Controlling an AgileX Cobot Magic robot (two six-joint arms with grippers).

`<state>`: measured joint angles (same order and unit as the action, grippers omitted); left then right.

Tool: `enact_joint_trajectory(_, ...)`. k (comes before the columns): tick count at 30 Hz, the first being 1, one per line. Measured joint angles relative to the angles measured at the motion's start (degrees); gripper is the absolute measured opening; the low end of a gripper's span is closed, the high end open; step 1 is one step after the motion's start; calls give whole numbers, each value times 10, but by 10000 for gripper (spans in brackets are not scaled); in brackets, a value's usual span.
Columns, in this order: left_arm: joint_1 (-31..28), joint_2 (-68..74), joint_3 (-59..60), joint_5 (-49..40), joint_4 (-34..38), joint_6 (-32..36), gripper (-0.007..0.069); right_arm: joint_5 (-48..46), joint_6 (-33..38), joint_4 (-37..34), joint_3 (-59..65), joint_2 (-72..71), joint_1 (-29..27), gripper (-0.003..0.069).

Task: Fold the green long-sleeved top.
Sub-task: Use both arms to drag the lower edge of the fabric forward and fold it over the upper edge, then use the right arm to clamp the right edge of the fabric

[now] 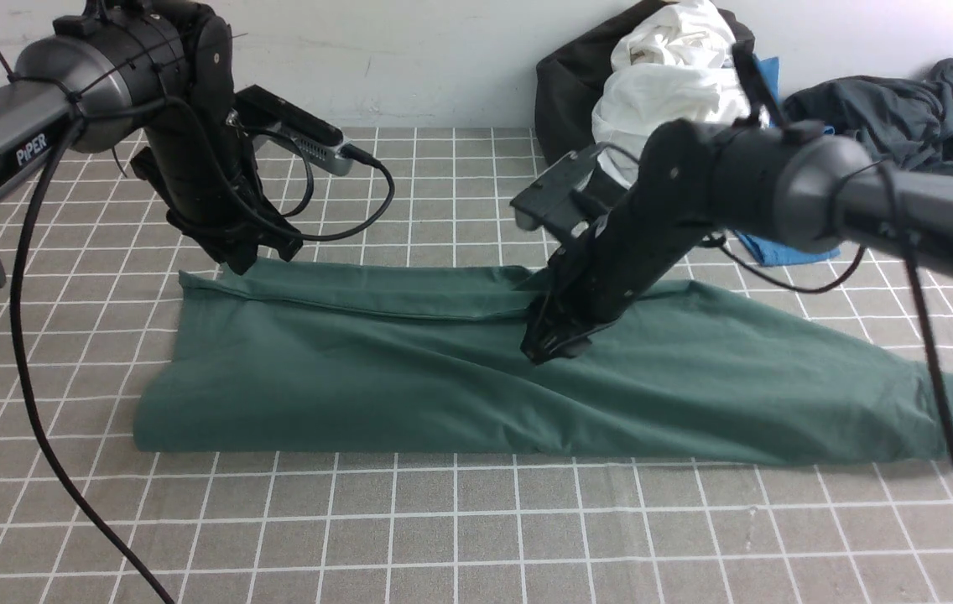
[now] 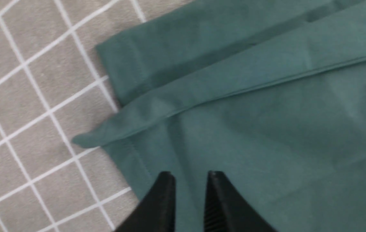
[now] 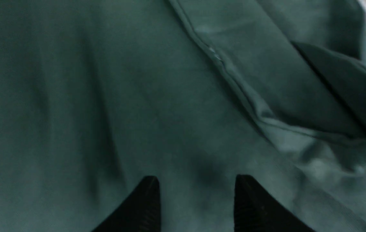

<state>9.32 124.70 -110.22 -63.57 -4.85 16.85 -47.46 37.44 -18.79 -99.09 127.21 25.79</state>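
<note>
My left claw point(image 2: 190, 175) is hanging just slightly open over a corner of the top point(image 1: 409, 377), gripping nothing. My right claw point(image 3: 196, 178) is hovering wider open over its middle, empty too.

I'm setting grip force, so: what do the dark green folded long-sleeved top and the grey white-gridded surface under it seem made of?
The dark green folded long-sleeved top: soft matte knit, probably cotton jersey, judging by its limp drape, smooth creases and stitched hems. The grey white-gridded surface: a matte, faintly speckled mat or cloth with printed lines; which is unclear.
</note>
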Motion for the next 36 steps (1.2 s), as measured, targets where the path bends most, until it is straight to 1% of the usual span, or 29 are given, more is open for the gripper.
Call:
enact_joint_trajectory(1,0,0,0,-2,7,6,39,30,-20,0,0,16,2,254)
enact_joint_trajectory(3,0,0,0,-5,14,16,8,73,-49,-1,0,31,2,227)
enact_joint_trajectory(5,0,0,0,-4,21,23,-6,119,-82,-2,0,36,0,209)
enact_joint_trajectory(7,0,0,0,-5,24,25,-8,146,-101,-2,0,41,-2,204)
enact_joint_trajectory(8,-1,0,0,-5,25,27,-8,181,-120,-2,0,47,-8,200)
enact_joint_trajectory(12,-1,0,0,-5,26,31,-8,252,-163,-2,0,51,-22,198)
enact_joint_trajectory(16,-1,0,0,-5,28,32,-8,277,-176,-4,0,52,-39,198)
enact_joint_trajectory(19,-2,0,0,-5,28,32,-8,271,-179,-4,-3,52,-53,198)
enact_joint_trajectory(22,-2,0,0,-8,28,33,-8,199,-180,-4,-29,44,-74,198)
enact_joint_trajectory(25,-2,-1,0,-24,28,33,-8,78,-180,7,-74,8,-94,198)
enact_joint_trajectory(26,-2,-1,0,-25,29,33,-8,78,-180,9,-77,5,-95,198)
enact_joint_trajectory(28,-2,-10,1,-51,42,33,-8,-15,-180,34,-105,-42,-113,198)
enact_joint_trajectory(30,-2,-15,1,-58,49,33,-8,-44,-180,44,-109,-62,-121,198)
enact_joint_trajectory(31,-2,-28,5,-61,64,33,-8,-98,-182,65,-112,-98,-137,198)
enact_joint_trajectory(34,-2,-51,38,-63,76,33,-8,-187,-190,88,-114,-131,-165,198)
enact_joint_trajectory(35,-2,-57,55,-63,81,33,-8,-211,-192,94,-114,-138,-175,198)
enact_joint_trajectory(36,-2,-58,59,-63,82,33,-8,-214,-192,95,-114,-140,-177,198)
